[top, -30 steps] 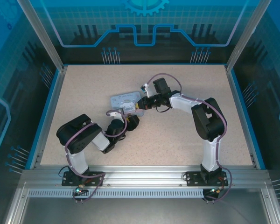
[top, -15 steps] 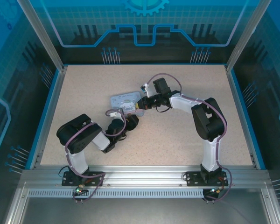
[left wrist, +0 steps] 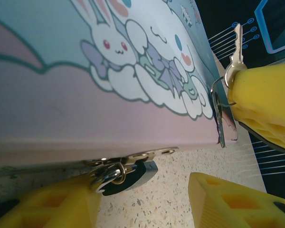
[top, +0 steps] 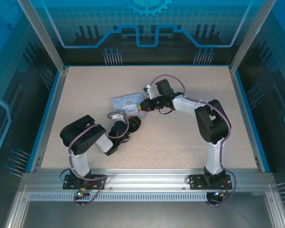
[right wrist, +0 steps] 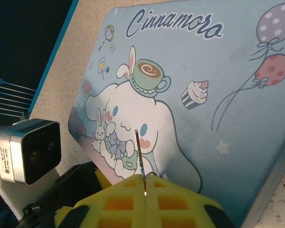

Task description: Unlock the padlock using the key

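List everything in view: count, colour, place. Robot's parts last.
tin: one, light blue with cartoon print, mid-table.
padlock: one, dark grey-teal, hanging at the tin's hasp.
keys: two, silvery, held by the right hand.
table: one, speckled beige, blue-edged.
left arm, right arm: white and black, based at the near edge.
left hand: yellow fingers apart, padlock between them.
right hand: yellow fingers shut on a key, at the tin's end.

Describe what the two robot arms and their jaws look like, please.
Both the left arm and right arm have white links with black joints and a lilac cable looped along each. Black bases bolt to an aluminium rail. The jaws are yellow blocks with square waffle-like pockets.
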Robot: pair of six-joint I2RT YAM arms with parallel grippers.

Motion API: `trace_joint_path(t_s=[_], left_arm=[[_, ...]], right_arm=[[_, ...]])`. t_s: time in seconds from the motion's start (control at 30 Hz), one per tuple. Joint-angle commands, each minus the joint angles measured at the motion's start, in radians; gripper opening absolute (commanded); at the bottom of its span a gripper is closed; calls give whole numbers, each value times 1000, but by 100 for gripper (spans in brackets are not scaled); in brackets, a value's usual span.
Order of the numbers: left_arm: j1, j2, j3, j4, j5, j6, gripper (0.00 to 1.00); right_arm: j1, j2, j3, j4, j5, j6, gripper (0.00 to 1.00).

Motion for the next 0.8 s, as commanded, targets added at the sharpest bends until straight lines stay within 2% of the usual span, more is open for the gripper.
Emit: trace_joint_path(t_s=[0.0,0.47,0.77], left_arm=[[-16,7,6,75,-25,-25,51],[-27,-12,-22,101,-79,-41,28],[-30,30,2,52,-76,-76,35]], right_arm=[[-5,28,-9,-24,-3,4,1],[-3,26,-11,-19,-5,8,0],[-2,22,-12,-21,-3,7,0]])
